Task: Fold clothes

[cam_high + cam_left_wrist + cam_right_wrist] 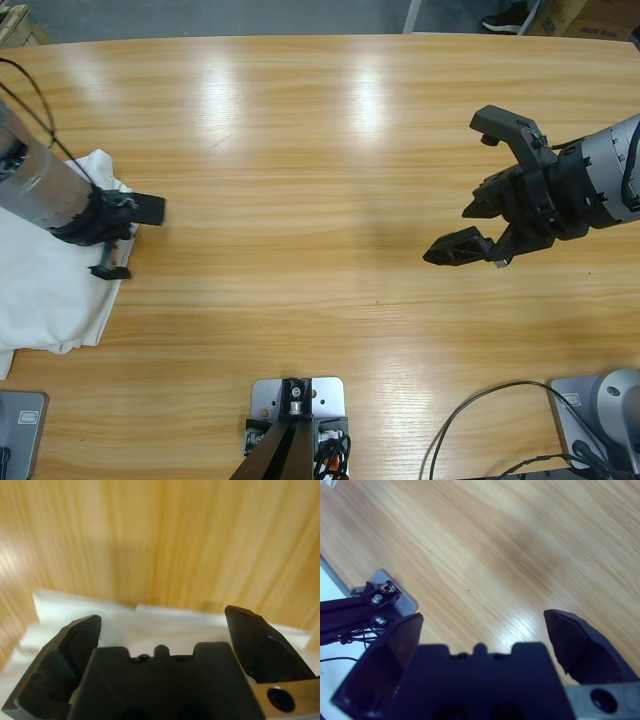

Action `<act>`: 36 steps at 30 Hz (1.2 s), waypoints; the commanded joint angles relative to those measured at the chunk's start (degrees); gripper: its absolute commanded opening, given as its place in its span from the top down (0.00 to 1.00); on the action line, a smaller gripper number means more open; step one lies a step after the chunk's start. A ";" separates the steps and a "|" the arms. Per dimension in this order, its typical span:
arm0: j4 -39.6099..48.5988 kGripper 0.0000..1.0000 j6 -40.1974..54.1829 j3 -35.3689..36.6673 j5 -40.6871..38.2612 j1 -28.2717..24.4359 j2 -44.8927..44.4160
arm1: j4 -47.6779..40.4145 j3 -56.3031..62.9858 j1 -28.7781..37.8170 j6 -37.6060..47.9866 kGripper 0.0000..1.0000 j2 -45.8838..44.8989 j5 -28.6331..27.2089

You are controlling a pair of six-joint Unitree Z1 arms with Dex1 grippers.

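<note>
A white piece of clothing [48,285] lies bunched at the table's left edge, partly under the left arm. My left gripper [130,240] hangs open at the garment's right border, its jaws spread with nothing between them. In the left wrist view the white fabric [75,607] lies just under the open left gripper [162,617], with bare wood beyond it. My right gripper [463,227] is at the right side of the table, wide open and holding nothing. Wood and a metal mount with cables show past the right gripper [482,617] in its wrist view.
The wooden table [320,150] stretches bare between the two arms. A black cable [470,420] loops near the front right. A cable [30,100] also trails along the left arm. Dark shoes and boxes [575,15] sit beyond the far edge.
</note>
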State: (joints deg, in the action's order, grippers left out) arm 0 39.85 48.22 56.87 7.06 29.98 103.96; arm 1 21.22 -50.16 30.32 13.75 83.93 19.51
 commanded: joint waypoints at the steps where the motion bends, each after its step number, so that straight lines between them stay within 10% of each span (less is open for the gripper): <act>1: -1.50 0.03 0.47 -3.79 2.50 -7.62 -3.64 | -1.79 1.59 0.71 0.66 0.00 3.50 1.57; 11: -2.30 0.00 -1.39 -1.89 2.99 -16.25 -4.98 | -0.60 1.98 0.71 0.48 0.00 1.18 1.80; 16: 5.48 0.00 -5.24 5.18 -2.61 -2.44 -9.94 | 3.23 0.84 0.71 0.66 0.00 -2.77 1.06; 20: 5.73 0.00 -18.95 15.41 -7.38 3.82 -12.27 | 6.29 0.06 0.74 2.66 0.00 -6.78 -0.54; 23: 9.14 0.00 -52.89 23.27 -4.97 3.89 -9.86 | 10.44 -0.80 0.78 4.54 0.00 -9.91 -1.91; 29: 18.70 0.00 -74.30 31.19 -11.79 2.80 -4.57 | 22.96 -5.40 0.76 11.38 0.00 -10.28 -9.68; 31: 19.63 0.00 -94.29 32.69 -11.88 5.07 -5.86 | 28.05 -8.39 0.58 10.75 0.00 -10.67 -14.82; 36: 30.39 0.00 -100.07 34.15 -18.82 7.83 -3.99 | 32.36 -10.01 -4.72 5.97 0.00 -11.39 -15.03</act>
State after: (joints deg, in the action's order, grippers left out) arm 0 59.45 -43.80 89.43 -4.78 34.61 96.24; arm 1 48.04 -58.65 30.05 23.56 74.07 6.55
